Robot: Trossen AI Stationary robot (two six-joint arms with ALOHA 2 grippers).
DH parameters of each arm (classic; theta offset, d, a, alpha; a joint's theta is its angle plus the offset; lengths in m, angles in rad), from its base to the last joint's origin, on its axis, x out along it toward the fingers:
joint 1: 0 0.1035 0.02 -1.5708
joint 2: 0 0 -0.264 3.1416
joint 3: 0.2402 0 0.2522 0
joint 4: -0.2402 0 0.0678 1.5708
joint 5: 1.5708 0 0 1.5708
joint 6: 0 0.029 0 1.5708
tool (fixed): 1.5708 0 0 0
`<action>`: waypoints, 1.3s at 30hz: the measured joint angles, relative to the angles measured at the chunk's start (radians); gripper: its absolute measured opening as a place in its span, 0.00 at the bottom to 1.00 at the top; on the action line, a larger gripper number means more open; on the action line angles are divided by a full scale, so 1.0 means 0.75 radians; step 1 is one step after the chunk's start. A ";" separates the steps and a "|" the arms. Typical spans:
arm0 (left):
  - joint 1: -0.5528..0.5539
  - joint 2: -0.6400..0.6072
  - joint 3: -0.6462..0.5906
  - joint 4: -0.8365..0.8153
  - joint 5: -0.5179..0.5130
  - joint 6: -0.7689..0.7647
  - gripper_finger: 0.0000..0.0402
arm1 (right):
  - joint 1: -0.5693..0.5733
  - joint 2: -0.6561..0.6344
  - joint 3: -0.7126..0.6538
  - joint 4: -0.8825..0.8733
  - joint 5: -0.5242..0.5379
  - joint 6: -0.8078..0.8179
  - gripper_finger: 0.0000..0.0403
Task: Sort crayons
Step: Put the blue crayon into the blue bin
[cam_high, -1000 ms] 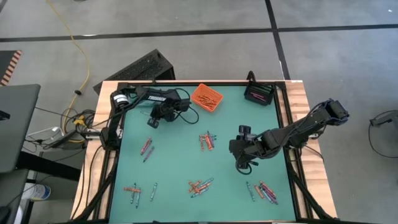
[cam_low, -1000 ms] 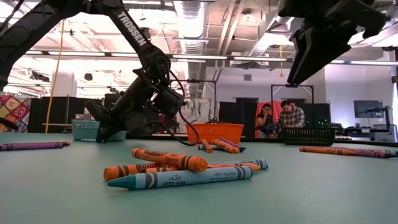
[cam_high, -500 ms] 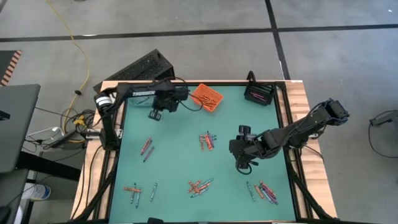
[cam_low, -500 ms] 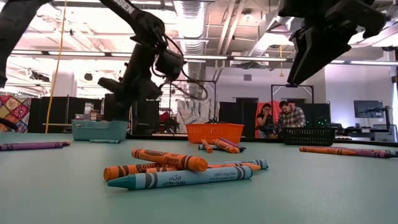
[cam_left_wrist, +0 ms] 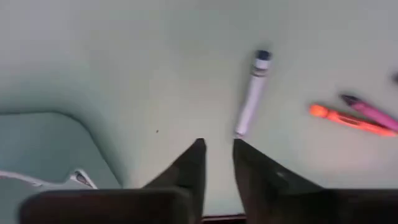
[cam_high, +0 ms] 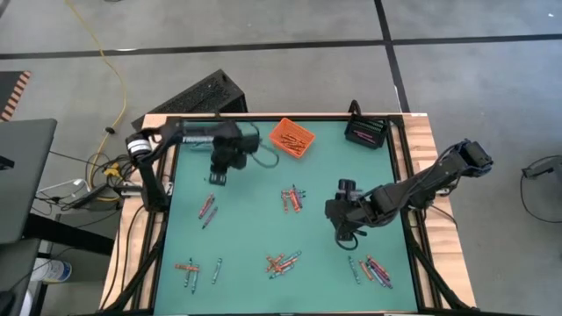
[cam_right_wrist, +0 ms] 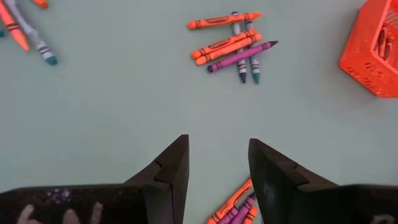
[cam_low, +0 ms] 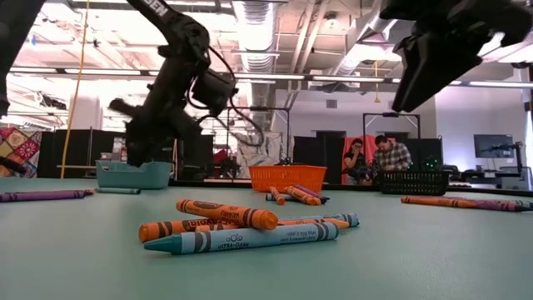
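Crayons lie in small groups on the green table: a few by the left edge (cam_high: 206, 211), a cluster in the middle (cam_high: 292, 199), and others near the front (cam_high: 281, 262), front right (cam_high: 375, 270) and front left (cam_high: 189, 268). My left gripper (cam_high: 216, 179) hangs over the far left of the table, narrowly open and empty. A blue-grey crayon (cam_left_wrist: 251, 102) lies just beyond its tips (cam_left_wrist: 217, 144). My right gripper (cam_high: 348, 233) hangs open and empty over the right middle, and bare table shows between its fingers (cam_right_wrist: 217, 140).
An orange bin (cam_high: 291, 136) holding crayons stands at the far middle and a black bin (cam_high: 366, 132) at the far right corner. A teal bin (cam_low: 133, 173) stands at the far left. Two people (cam_low: 375, 157) sit in the room beyond the table.
My left gripper has risen from low beside the teal bin and swung with its arm, then come a little toward the near edge, still short of the crayons by the left edge.
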State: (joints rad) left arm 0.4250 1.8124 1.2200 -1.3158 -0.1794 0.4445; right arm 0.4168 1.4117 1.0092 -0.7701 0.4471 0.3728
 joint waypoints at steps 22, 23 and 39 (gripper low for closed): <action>-0.351 -0.451 -0.557 0.677 -0.011 -0.365 0.42 | -0.011 0.000 0.001 -0.003 0.005 0.015 0.39; -0.351 -0.450 -0.568 0.690 -0.004 -0.365 0.42 | -0.011 0.000 0.001 -0.004 0.005 0.015 0.39; -0.351 -0.455 -0.690 0.880 0.029 -0.367 0.27 | -0.030 0.000 0.001 0.014 0.011 0.004 0.39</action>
State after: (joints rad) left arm 0.1616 1.4710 0.7022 -0.6557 -0.1580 0.1696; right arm 0.3946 1.4117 1.0100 -0.7598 0.4553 0.3759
